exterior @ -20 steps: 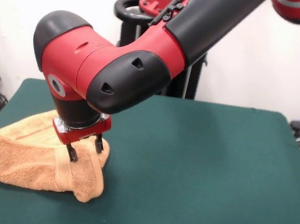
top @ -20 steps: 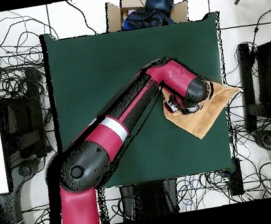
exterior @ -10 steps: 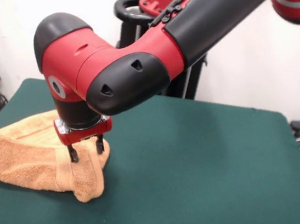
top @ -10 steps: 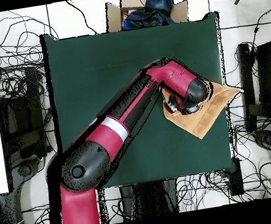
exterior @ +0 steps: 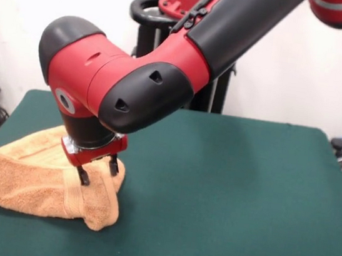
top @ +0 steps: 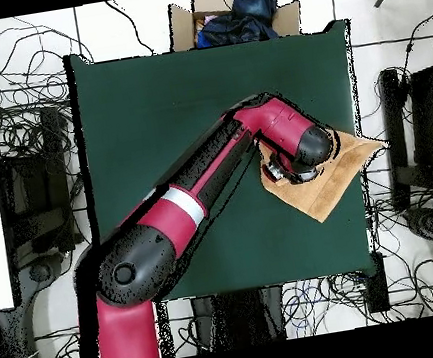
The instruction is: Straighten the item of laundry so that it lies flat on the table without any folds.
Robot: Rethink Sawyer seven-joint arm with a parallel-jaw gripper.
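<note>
Barely begun: towel (exterior: 38,177) folded over on itself in a lump at the left edge of the table (exterior: 232,193) in the front view, one end hanging off, gripper (exterior: 96,170) fingers spread open just above the raised fold, all straightening left to do.
</note>
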